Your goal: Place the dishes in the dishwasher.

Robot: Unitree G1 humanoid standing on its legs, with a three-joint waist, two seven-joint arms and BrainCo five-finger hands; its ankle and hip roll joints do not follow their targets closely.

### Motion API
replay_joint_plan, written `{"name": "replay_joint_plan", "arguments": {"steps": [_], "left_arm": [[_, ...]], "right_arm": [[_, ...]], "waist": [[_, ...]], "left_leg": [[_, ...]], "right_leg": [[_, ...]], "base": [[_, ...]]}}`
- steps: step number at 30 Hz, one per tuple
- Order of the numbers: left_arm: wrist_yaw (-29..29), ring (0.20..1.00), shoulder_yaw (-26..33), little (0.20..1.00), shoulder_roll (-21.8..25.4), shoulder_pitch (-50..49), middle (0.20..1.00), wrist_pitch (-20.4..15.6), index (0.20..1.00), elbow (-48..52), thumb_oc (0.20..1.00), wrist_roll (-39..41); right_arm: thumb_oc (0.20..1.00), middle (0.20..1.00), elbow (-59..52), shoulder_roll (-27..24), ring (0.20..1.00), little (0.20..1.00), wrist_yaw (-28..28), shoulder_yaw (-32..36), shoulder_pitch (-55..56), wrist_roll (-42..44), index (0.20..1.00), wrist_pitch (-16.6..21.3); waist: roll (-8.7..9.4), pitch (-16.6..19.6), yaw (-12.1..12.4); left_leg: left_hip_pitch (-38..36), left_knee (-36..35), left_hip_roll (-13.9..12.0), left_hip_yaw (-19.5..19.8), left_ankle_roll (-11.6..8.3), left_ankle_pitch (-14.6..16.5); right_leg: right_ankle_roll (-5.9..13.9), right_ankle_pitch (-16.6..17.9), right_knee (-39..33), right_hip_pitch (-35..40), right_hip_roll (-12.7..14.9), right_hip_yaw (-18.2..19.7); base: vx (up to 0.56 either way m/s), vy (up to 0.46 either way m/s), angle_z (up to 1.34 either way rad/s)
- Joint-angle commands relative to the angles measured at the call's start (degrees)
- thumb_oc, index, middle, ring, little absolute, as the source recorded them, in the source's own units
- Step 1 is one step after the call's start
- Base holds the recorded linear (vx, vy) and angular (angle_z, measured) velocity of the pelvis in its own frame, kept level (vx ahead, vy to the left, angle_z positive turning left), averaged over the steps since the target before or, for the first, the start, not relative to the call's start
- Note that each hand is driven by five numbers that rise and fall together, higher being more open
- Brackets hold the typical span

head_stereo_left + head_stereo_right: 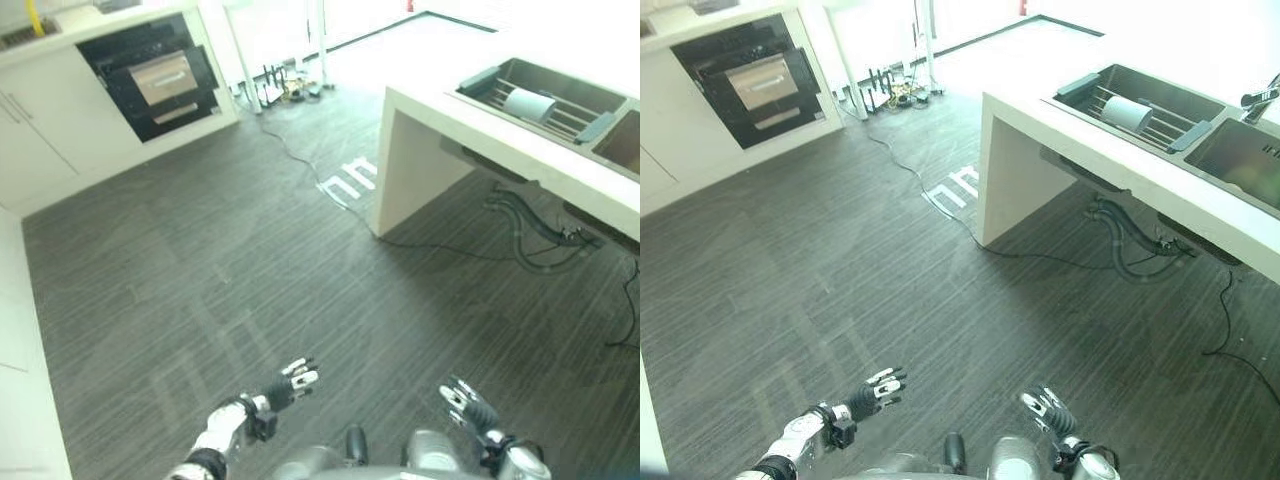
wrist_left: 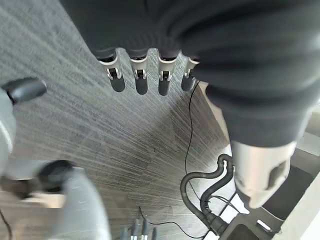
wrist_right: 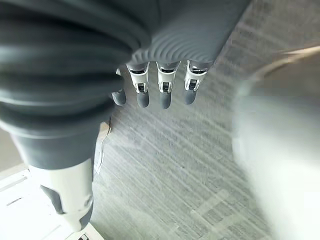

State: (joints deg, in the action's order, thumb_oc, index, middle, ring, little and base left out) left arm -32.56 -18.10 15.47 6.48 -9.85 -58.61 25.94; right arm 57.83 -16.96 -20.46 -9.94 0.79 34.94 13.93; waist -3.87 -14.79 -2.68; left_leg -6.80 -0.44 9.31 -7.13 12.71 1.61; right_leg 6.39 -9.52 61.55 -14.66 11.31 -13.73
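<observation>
Left robot hand (image 1: 292, 381) hangs low in front of the body with fingers straight and relaxed, nothing in it, and the wrist view confirms bare floor past the fingertips. Right robot hand (image 1: 464, 404) is the same story: fingers extended, empty, hovering over the dark plank floor (image 1: 230, 270). Moving outward, there's a wide stretch of floor between the robot and anything useful. Off to the right stands the white table (image 1: 520, 140) with a sink (image 1: 600, 128) sunk into it, and in that sink a rack (image 1: 570, 112) holding one pale dish (image 1: 527, 104), lying on its side across the bars. Far across the room at upper left, a dark built-in appliance (image 1: 155, 78) in the white cabinets looks like the dishwasher, door closed as far as I can tell. So the job reads as barely begun: nothing grasped, the dish well apart from both hands, the approach, pickup and loading all ahead.
</observation>
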Motion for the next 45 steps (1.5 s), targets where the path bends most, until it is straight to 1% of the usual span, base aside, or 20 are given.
{"name": "replay_joint_plan", "arguments": {"steps": [1,3,5,7,9,11,13,15,16,18,19,20,21,22,25,26,27,31,37,45], "left_arm": [[-0.59,1.0,0.63,1.0,-0.24,-0.91,1.0,-1.95,1.0,3.24,1.0,1.08],[0.67,1.0,0.7,1.0,-0.43,-0.75,1.0,-2.12,1.0,3.39,1.0,1.37],[1.39,1.0,0.65,1.0,-0.47,-0.92,1.0,-2.29,1.0,3.78,1.0,2.67],[1.91,1.0,0.69,1.0,-0.59,-1.42,1.0,-2.18,1.0,4.61,1.0,2.53],[2.45,1.0,0.88,1.0,-0.71,-1.85,1.0,-2.15,1.0,5.05,1.0,1.77],[2.93,1.0,0.96,1.0,-1.68,-1.68,1.0,-0.95,1.0,4.49,1.0,2.43],[2.76,1.0,1.14,1.0,-2.15,-1.85,1.0,-0.05,1.0,4.62,1.0,3.68],[3.43,1.0,1.43,1.0,-2.78,-1.74,1.0,-0.03,1.0,4.53,1.0,3.15],[3.23,1.0,1.61,1.0,-3.28,-1.58,1.0,-0.26,1.0,4.36,1.0,3.36],[2.74,1.0,2.09,1.0,-3.93,-1.74,1.0,-0.36,1.0,4.46,1.0,3.26],[2.67,1.0,2.45,1.0,-4.22,-1.76,1.0,0.31,1.0,5.01,1.0,2.28],[2.49,1.0,2.46,1.0,-4.27,-1.76,1.0,0.65,1.0,5.14,1.0,1.75],[2.33,1.0,2.29,1.0,-4.27,-1.94,1.0,0.33,1.0,4.95,1.0,1.53],[2.34,1.0,2.16,1.0,-4.13,-2.18,1.0,0.14,1.0,4.99,1.0,1.36],[2.04,1.0,2.33,1.0,-3.68,-3.08,1.0,-0.7,1.0,4.79,1.0,2.22],[1.56,1.0,2.62,1.0,-3.51,-3.73,1.0,-1.29,1.0,4.57,1.0,2.12],[1.52,1.0,2.87,1.0,-3.4,-4.39,1.0,-2.07,1.0,4.35,1.0,2.52],[1.67,1.0,3.14,1.0,-2.2,-4.03,1.0,-2.31,1.0,3.35,1.0,2.14],[2.48,1.0,2.26,1.0,-1.13,-2.75,1.0,-4.15,1.0,0.17,1.0,2.27],[1.37,1.0,2.04,1.0,-1.79,-3.03,1.0,-5.19,1.0,-2.66,1.0,2.04]], "right_arm": [[1.0,1.0,-3.03,-3.04,1.0,1.0,0.34,-0.08,-2.4,1.26,1.0,3.36],[1.0,1.0,-2.05,-3.66,1.0,1.0,0.29,-0.03,-3.44,1.19,1.0,2.69],[1.0,1.0,-1.44,-3.97,1.0,1.0,-1.05,0.27,-3.93,-0.31,1.0,2.83],[1.0,1.0,-2.07,-3.99,1.0,1.0,-1.23,0.79,-3.61,-1.58,1.0,2.19],[1.0,1.0,-2.83,-3.93,1.0,1.0,-0.97,0.91,-3.54,-1.86,1.0,1.07],[1.0,1.0,-2.32,-3.67,1.0,1.0,0.11,0.4,-4.03,-1.37,1.0,0.06],[1.0,1.0,-2.45,-4.23,1.0,1.0,0.21,-0.13,-4.15,-2.37,1.0,-0.33],[1.0,1.0,-3.04,-4.96,1.0,1.0,0.91,-0.7,-4.59,-3.15,1.0,-1.46],[1.0,1.0,-2.78,-5.29,1.0,1.0,0.68,-1.07,-4.88,-3.13,1.0,-1.36],[1.0,1.0,-2.87,-6.14,1.0,1.0,0.46,-1.47,-4.79,-3.63,1.0,-1.34],[1.0,1.0,-3.24,-6.74,1.0,1.0,1.29,-1.43,-4.53,-3.54,1.0,-1.88],[1.0,1.0,-3.13,-6.97,1.0,1.0,1.81,-1.41,-4.58,-2.94,1.0,-2.33],[1.0,1.0,-2.18,-7.03,1.0,1.0,1.66,-1.62,-5.0,-2.15,1.0,-2.43],[1.0,1.0,-1.62,-6.88,1.0,1.0,1.63,-1.66,-5.25,-2.46,1.0,-2.55],[1.0,1.0,-0.1,-6.37,1.0,1.0,1.87,-2.19,-5.38,-3.3,1.0,-2.3],[1.0,1.0,0.66,-6.2,1.0,1.0,2.14,-2.4,-5.36,-3.37,1.0,-2.13],[1.0,1.0,1.18,-6.08,1.0,1.0,1.87,-2.29,-5.17,-3.95,1.0,-1.74],[1.0,1.0,4.59,-4.8,1.0,1.0,1.35,-0.63,-4.74,-4.38,1.0,-1.28],[1.0,1.0,10.21,-3.06,1.0,1.0,0.86,1.68,-4.8,-6.83,1.0,0.23],[1.0,1.0,13.05,-1.67,1.0,1.0,3.51,3.38,-5.36,-7.96,1.0,0.29]], "waist": [[0.45,-1.91,-0.81],[2.17,-2.13,-1.57],[2.78,-2.52,-2.44],[2.26,-2.51,-2.72],[2.27,-2.02,-2.68],[3.0,-0.48,-3.24],[2.51,0.01,-3.21],[2.34,0.33,-2.97],[3.0,0.5,-2.56],[3.33,0.47,-1.78],[3.23,-0.3,-1.05],[3.41,-0.72,-0.53],[4.06,-1.18,0.42],[3.99,-1.53,1.04],[2.92,-1.65,2.64],[2.23,-1.86,3.59],[2.17,-1.86,4.28],[0.8,0.49,3.54],[-0.24,1.65,2.51],[-0.2,1.69,2.51]], "left_leg": [[0.11,-2.44,-6.47,-0.58,-8.61,0.34],[-2.94,-2.9,-5.71,-1.12,-9.34,3.6],[-4.96,-2.51,-5.31,-2.08,-9.09,6.4],[-7.07,-2.22,-5.74,-2.76,-9.3,8.98],[-6.91,-1.07,-6.02,-3.98,-9.48,9.3],[-5.8,5.98,-7.33,-5.2,-10.18,11.2],[-5.96,11.54,-8.88,-5.39,-11.55,12.84],[-3.85,21.03,-11.05,-5.3,-14.38,8.45],[-0.83,26.85,-11.58,-5.01,-15.39,4.04],[4.07,38.35,-12.47,-3.94,-16.71,0.43],[9.79,49.39,-14.44,-3.07,-17.43,0.6],[13.42,51.78,-14.17,-2.89,-16.79,1.27],[16.91,46.67,-11.53,-2.9,-14.58,1.49],[16.75,39.78,-10.89,-2.32,-13.94,1.72],[14.32,18.77,-8.68,3.48,-14.1,0.45],[15.1,14.4,-8.46,6.92,-15.56,-2.84],[15.94,13.13,-7.77,8.39,-15.73,-2.91],[7.8,2.52,-8.23,8.97,-13.72,-0.96],[3.99,-2.34,-7.79,7.88,-11.95,-1.35],[2.46,-2.19,-6.79,6.48,-9.99,0.7]], "right_leg": [[-0.65,5.41,-29.6,9.72,-6.25,-0.65],[1.05,8.52,-46.07,8.28,-4.59,-2.33],[2.54,14.3,-51.25,5.47,-2.7,-2.85],[3.63,14.75,-51.09,4.51,-1.81,-3.55],[3.08,13.28,-51.2,5.58,-1.65,-4.73],[0.0,9.5,-50.06,7.93,-2.86,-4.05],[-1.44,6.05,-48.68,9.77,-4.05,-3.69],[-4.03,3.87,-49.05,11.9,-5.68,-3.97],[-5.67,4.14,-50.41,12.92,-5.81,-4.23],[-7.33,2.8,-50.91,14.67,-6.3,-4.02],[-8.49,0.9,-50.82,17.1,-7.33,-3.14],[-8.71,0.56,-51.22,18.49,-7.59,-2.52],[-8.45,1.53,-52.45,19.57,-7.31,-0.92],[-7.97,1.4,-53.0,20.46,-7.74,0.67],[-6.23,0.66,-53.95,22.01,-8.96,4.28],[-5.78,0.39,-54.61,22.99,-9.78,6.13],[-5.2,0.47,-55.42,23.67,-9.83,7.48],[-3.08,0.66,-53.93,20.57,-8.26,5.3],[-2.13,1.54,-53.64,18.76,-7.87,5.24],[-0.64,2.11,-50.74,17.33,-6.37,5.1]], "base": [[0.27,-0.109,-0.46],[0.39,-0.158,0.08],[0.35,-0.116,-0.03],[0.33,-0.122,-0.49],[0.26,-0.225,-0.13],[0.44,-0.391,0.18],[0.43,-0.267,0.2],[0.27,-0.273,-0.3],[0.16,-0.249,-0.56],[0.22,-0.249,-0.38],[0.29,-0.231,-0.19],[0.34,-0.124,-0.1],[0.33,0.049,-0.03],[0.36,0.141,-0.36],[0.35,0.212,-1.04],[0.36,0.223,-0.7],[0.32,0.223,-0.61],[0.22,0.215,-1.28],[0.1,0.115,-0.18],[0.05,0.071,-0.13]]}}
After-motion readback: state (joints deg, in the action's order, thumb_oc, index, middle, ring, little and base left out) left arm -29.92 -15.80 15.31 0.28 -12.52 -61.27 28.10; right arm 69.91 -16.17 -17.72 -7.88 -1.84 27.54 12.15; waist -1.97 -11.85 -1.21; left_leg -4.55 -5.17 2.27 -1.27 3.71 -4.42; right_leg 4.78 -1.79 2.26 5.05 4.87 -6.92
